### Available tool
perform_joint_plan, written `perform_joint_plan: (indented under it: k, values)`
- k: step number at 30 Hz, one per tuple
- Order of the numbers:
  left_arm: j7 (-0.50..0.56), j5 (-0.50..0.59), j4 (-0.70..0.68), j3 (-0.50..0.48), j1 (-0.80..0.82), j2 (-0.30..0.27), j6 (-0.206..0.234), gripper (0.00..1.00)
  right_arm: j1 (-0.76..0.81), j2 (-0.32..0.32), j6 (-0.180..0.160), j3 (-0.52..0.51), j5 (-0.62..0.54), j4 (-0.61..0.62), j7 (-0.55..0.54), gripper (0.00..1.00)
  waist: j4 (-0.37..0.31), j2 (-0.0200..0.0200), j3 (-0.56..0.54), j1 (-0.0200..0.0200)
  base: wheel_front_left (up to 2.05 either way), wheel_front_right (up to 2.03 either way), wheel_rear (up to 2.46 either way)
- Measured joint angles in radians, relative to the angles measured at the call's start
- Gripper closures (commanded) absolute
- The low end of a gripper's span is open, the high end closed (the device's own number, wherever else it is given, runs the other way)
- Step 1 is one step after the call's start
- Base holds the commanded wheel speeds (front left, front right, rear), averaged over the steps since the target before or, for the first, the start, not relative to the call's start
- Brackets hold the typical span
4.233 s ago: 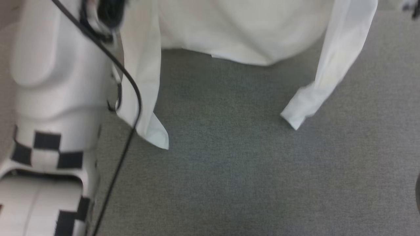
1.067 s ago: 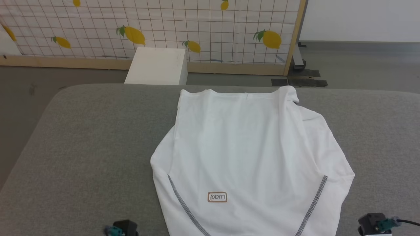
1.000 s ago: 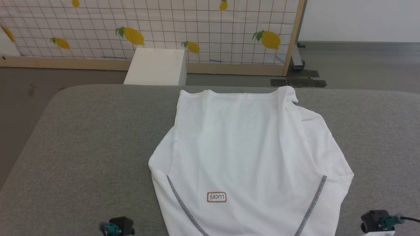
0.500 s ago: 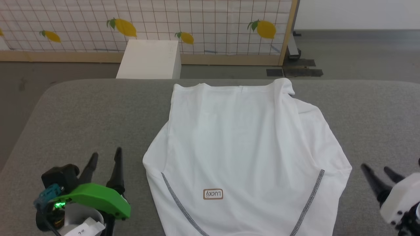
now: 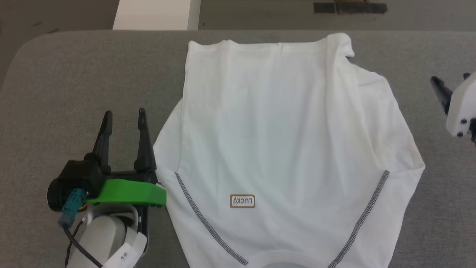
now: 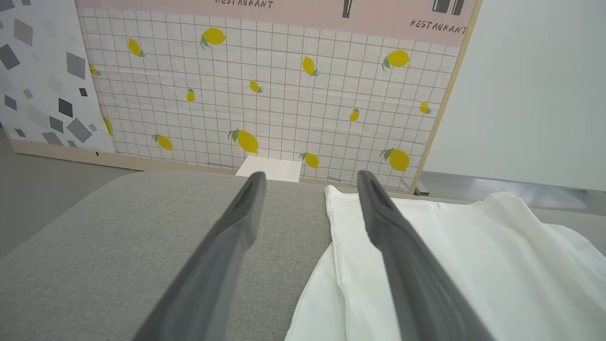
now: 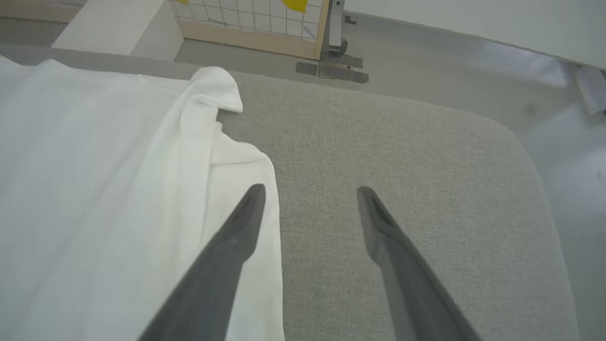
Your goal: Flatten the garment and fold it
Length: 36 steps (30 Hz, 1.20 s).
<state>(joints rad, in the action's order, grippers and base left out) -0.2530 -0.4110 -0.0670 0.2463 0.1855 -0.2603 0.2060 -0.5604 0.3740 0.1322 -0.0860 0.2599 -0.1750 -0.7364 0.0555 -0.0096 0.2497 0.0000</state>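
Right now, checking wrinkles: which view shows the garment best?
Head view: the garment lies nearly whole, seams and label visible. Left wrist view catches one edge; right wrist view, the bunched opposite side.

One garment (image 5: 282, 123), one left tool (image 5: 124, 112), one right tool (image 7: 310, 190), one white box (image 5: 152, 15)

Garment (image 5: 282, 126): thin white knit cloth, matt, grey stitching. Desk (image 5: 74, 74): grey woven fabric, coarse weave. Left claw (image 5: 124, 111): matt dark plastic.
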Motion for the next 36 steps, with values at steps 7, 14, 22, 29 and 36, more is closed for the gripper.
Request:
perform_joint_plan:
  k: [7,14,22,29,36]
  values:
    - [-0.002,0.075,-0.043,-0.032,0.039,0.063,-0.022,0.00,-0.224,0.058,0.000,0.186,-0.068,-0.214,0.003,0.00,0.037,0.0000,0.162,0.0001,0.00,0.00,0.00]
    - [-0.004,0.109,-0.041,-0.050,0.044,0.111,-0.059,0.00,-0.303,0.075,0.000,0.300,-0.070,-0.326,0.040,0.00,0.072,0.0000,0.249,0.0001,0.00,0.00,0.00]
    - [-0.004,0.146,-0.032,-0.095,0.041,0.152,-0.100,0.00,-0.362,0.091,0.000,0.352,0.021,-0.391,0.006,1.00,0.094,0.0000,0.261,0.0002,0.00,0.00,0.00]
    - [-0.004,0.149,-0.002,-0.122,0.030,0.166,-0.127,0.00,-0.335,0.084,0.000,0.242,0.053,-0.425,0.075,1.00,0.081,0.0001,0.208,0.0001,0.00,0.00,0.00]
    - [-0.004,0.148,0.041,-0.146,-0.005,0.170,-0.145,0.00,-0.239,0.105,0.000,0.051,0.071,-0.411,0.147,1.00,0.062,0.0000,0.121,0.0001,0.00,0.00,0.00]
